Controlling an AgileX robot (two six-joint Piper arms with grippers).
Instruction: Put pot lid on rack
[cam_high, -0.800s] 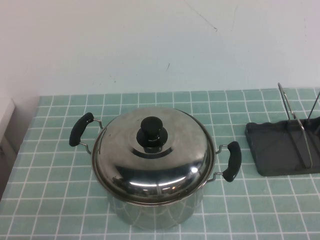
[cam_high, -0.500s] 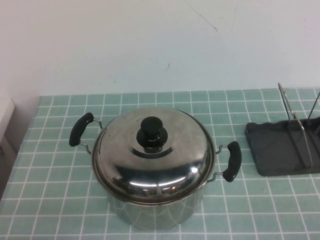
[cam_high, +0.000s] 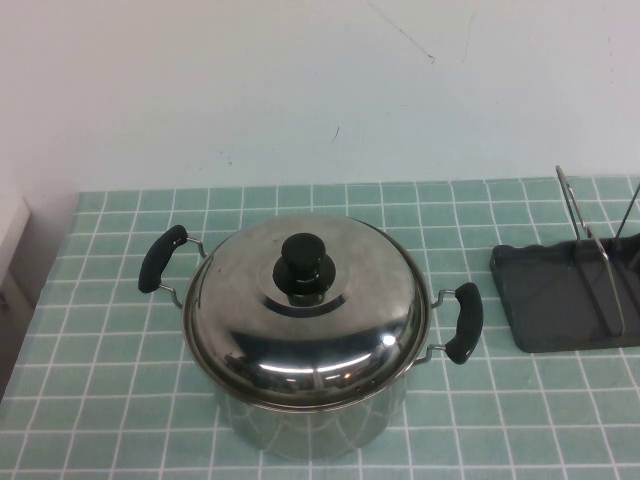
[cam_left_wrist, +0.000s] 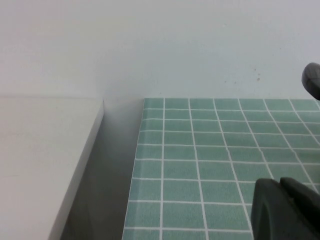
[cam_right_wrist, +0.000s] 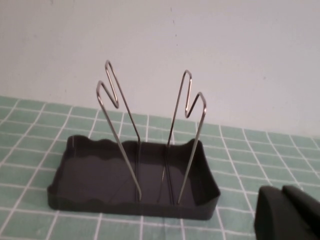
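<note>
Although both claws stayed out of the high view, a bit of each showed in its own wrist camera. The left gripper (cam_left_wrist: 285, 210) was a dark lump in the lower right corner of the left wrist picture, above the green tiled table (cam_left_wrist: 200, 150). I could not tell if it was spread or pressed together. Past it was the white wall (cam_left_wrist: 160, 45), and a pale ledge (cam_left_wrist: 45, 150) sat in the left half of that picture. A small black shape (cam_left_wrist: 312, 80) peeked in at the right edge; I could not tell what it was.

The right gripper (cam_right_wrist: 287, 212) was a dark lump in the lower right corner of the right wrist picture. I could not tell its state either. The rack (cam_right_wrist: 90, 175) stood near it, in the middle of that picture, with thin wire loops (cam_right_wrist: 117, 130) standing up from its dark tray.

In the high view, the pot lid (cam_high: 330, 330) sat shut on the pot (cam_high: 310, 425), in the lower middle of the frame. Its black knob (cam_high: 304, 263) was in the centre. The pot had a black handle (cam_high: 161, 258) on each side. The rack (cam_high: 555, 300) was at the right edge of the frame, well apart from the pot.
</note>
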